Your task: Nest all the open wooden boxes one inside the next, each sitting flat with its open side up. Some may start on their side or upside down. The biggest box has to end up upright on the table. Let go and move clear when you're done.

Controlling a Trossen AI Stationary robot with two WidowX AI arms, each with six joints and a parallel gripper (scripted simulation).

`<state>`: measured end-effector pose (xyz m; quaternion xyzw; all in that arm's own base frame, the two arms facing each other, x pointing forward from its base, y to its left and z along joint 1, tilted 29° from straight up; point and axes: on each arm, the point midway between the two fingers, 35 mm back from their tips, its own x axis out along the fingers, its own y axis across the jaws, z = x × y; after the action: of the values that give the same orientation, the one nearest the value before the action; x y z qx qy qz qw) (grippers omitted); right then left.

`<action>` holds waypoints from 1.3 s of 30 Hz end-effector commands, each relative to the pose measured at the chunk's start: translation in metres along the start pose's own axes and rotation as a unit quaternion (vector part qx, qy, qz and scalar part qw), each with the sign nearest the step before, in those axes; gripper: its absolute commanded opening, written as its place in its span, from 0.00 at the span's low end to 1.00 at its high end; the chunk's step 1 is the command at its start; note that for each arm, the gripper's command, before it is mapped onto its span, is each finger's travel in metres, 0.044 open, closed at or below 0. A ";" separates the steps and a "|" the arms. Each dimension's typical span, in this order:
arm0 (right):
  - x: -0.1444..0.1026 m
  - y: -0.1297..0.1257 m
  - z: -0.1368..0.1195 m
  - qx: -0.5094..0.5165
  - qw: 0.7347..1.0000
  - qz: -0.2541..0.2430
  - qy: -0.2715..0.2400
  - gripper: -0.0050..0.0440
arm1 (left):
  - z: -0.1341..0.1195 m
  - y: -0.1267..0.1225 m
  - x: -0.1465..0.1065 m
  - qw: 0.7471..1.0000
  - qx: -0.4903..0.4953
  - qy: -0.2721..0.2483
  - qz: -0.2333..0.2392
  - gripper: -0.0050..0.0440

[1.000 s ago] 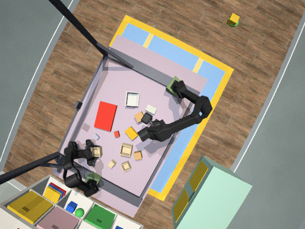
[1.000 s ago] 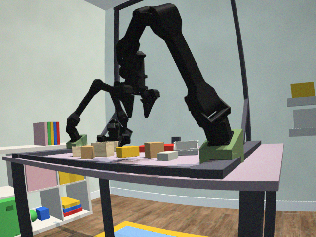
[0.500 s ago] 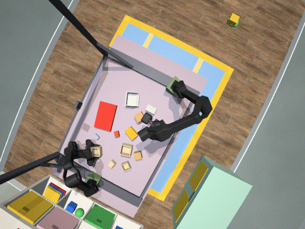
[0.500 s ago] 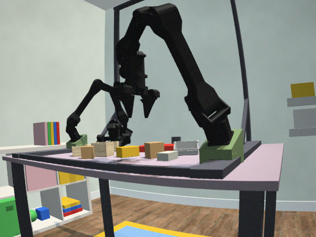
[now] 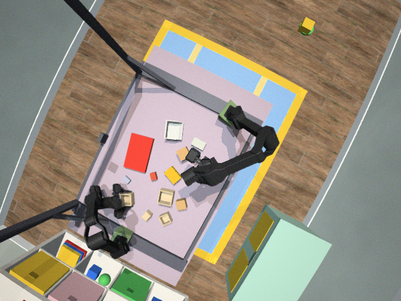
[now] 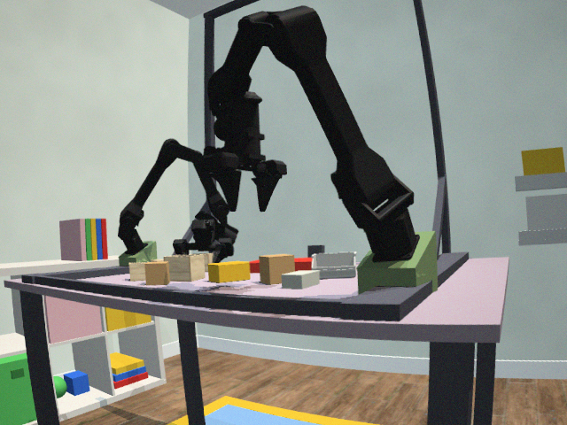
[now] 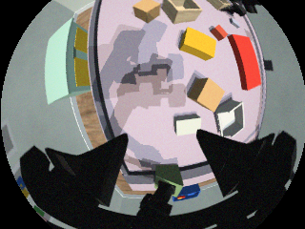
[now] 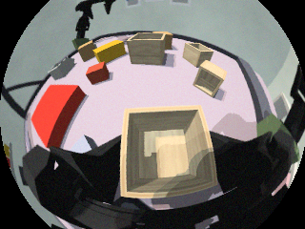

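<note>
A wooden box [image 8: 167, 153] with nothing inside sits upright on the table right under my right gripper [image 5: 123, 199]. The right gripper's fingers stand open on either side of the box. The largest open wooden box [image 5: 166, 197] stands upright mid-table. Near it are a small open box [image 5: 165, 218], a tan box [image 5: 181, 204] and a small pale box [image 5: 147, 215]. My left gripper [image 6: 249, 189] hangs open and empty high above the table, over another tan box [image 5: 182, 153].
A red slab [image 5: 138, 152], a yellow block [image 5: 172, 175], a small red cube [image 5: 153, 176], a white tray [image 5: 173, 130] and a white block [image 5: 198, 143] lie on the table. A raised dark rim runs around the mat.
</note>
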<state>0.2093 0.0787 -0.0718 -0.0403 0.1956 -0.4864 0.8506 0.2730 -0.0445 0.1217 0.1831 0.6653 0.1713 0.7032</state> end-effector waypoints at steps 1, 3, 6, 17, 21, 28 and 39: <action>-0.011 0.003 0.013 0.011 0.998 0.009 0.062 0.92 | 0.001 0.002 -0.004 1.000 -0.005 -0.008 -0.002 0.92; -0.013 0.004 0.015 0.011 0.997 0.012 0.080 0.92 | 0.001 0.002 -0.004 1.000 -0.005 -0.008 -0.002 0.92; -0.014 0.003 0.017 0.010 0.996 0.011 0.090 0.92 | 0.001 0.002 -0.004 1.000 -0.005 -0.008 -0.002 0.92; -0.029 0.005 0.033 0.011 0.981 0.015 0.194 0.92 | 0.001 0.002 -0.004 1.000 -0.005 -0.008 -0.002 0.92; -0.038 0.005 0.045 0.009 0.964 0.014 0.266 0.92 | 0.001 0.002 -0.004 1.000 -0.005 -0.008 -0.002 0.92; -0.052 0.006 0.062 0.011 0.932 0.018 0.361 0.92 | 0.001 0.002 -0.004 1.000 -0.005 -0.008 -0.002 0.92; -0.057 0.004 0.068 0.009 0.918 0.020 0.397 0.92 | 0.001 0.002 -0.004 1.000 -0.005 -0.008 -0.002 0.92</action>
<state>0.2093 0.1154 -0.0010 0.1546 0.5076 -0.4572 0.7137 0.2730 -0.0445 0.1217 0.1831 0.6653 0.1713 0.7032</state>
